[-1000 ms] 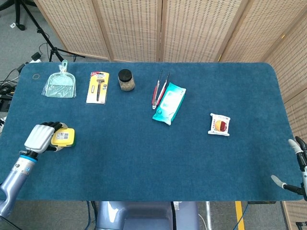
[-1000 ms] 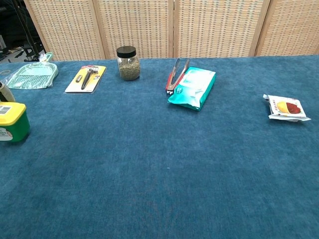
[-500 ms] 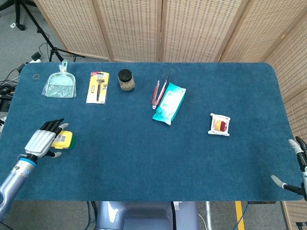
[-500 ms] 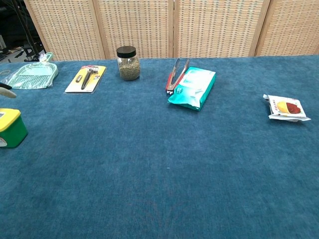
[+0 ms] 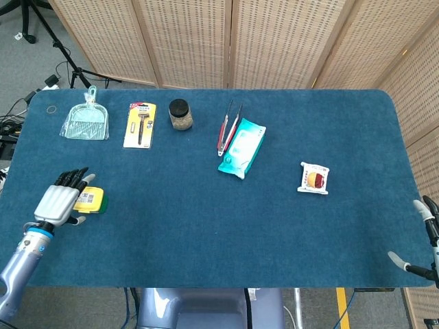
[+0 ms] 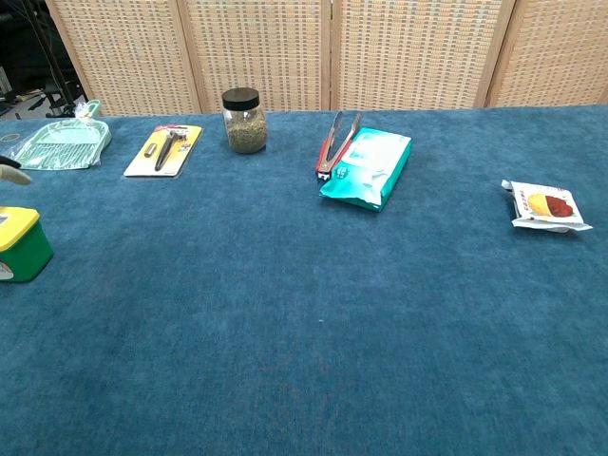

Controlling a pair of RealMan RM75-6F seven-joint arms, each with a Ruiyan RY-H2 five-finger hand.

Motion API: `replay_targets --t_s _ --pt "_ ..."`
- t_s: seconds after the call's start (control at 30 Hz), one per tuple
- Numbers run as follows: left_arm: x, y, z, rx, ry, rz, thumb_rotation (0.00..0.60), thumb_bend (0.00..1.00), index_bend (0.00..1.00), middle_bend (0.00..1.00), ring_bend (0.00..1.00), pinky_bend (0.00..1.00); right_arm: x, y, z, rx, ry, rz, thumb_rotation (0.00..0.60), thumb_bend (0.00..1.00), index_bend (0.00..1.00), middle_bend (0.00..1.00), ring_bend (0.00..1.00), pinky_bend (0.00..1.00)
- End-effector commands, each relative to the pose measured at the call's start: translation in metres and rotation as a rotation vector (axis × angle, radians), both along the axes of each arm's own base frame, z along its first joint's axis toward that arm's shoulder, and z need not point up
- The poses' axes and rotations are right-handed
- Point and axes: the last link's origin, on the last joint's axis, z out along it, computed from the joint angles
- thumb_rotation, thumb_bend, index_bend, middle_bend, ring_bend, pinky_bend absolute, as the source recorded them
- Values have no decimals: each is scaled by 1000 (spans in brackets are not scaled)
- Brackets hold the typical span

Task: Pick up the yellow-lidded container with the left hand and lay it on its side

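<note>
The left hand (image 5: 60, 201) is seen with fingers spread, holding nothing, just beside the yellow-lidded container (image 5: 91, 200), which is upright on the desk (image 5: 206, 219) near its left edge. The right hand is open and empty. Farther back, a jar (image 5: 180, 114) is placed.

Deep blue felt table (image 5: 206, 205) across frame. Far left: container (image 6: 21, 244) with yellow lid, green body, white label patch. Left hand (image 5: 57, 200) silver-grey, black fingertips. Upper left: pale mint-green dustpan (image 5: 86, 122); yellow card (image 5: 140, 125) with black tool and red corner mark. Jar (image 6: 243, 121) clear, black lid, olive-brown grainy fill. Centre: red-and-silver tongs (image 5: 226, 127); teal wipes pack (image 5: 242, 147) with white flap. Right: white packet (image 5: 314, 178), red-and-yellow print. Behind: beige woven lattice screen (image 5: 274, 41).
</note>
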Motion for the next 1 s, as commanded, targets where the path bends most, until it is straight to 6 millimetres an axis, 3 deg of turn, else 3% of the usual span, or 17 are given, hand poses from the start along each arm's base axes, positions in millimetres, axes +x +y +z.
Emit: replay_targets --t_s 0.03,0.4,0.5,0.67,0.73,0.83,0.93,1.0 --pt "5 4 -15 -18 -5 21 600 0 84 30 54 109 -1 0 1 -1 -1 -1 600 0 21 0 0 0" --pt "15 19 -26 53 7 23 600 18 503 435 402 282 -2 -2 1 1 -3 -7 600 0 21 0 0 0" --pt "15 18 -23 62 14 19 600 39 564 479 449 308 -2 -2 1 4 -3 -6 600 0 21 0 0 0" --pt "20 17 -17 78 -54 35 600 46 580 490 462 315 -2 -2 1 1 -5 -5 600 0 21 0 0 0" --pt "27 16 -14 85 -181 46 600 46 586 495 467 315 -2 -1 1 0 -5 -5 600 0 21 0 0 0" --pt "41 12 -10 62 -525 84 600 42 591 501 473 315 -1 -1 1 1 -5 -3 600 0 21 0 0 0" --pt "44 8 -11 15 -871 73 600 28 591 501 472 315 -1 -1 0 5 -3 -1 600 0 22 0 0 0" --pt "41 7 -12 -20 -977 81 600 21 591 501 470 315 -1 -1 0 5 -2 -1 600 0 22 0 0 0"
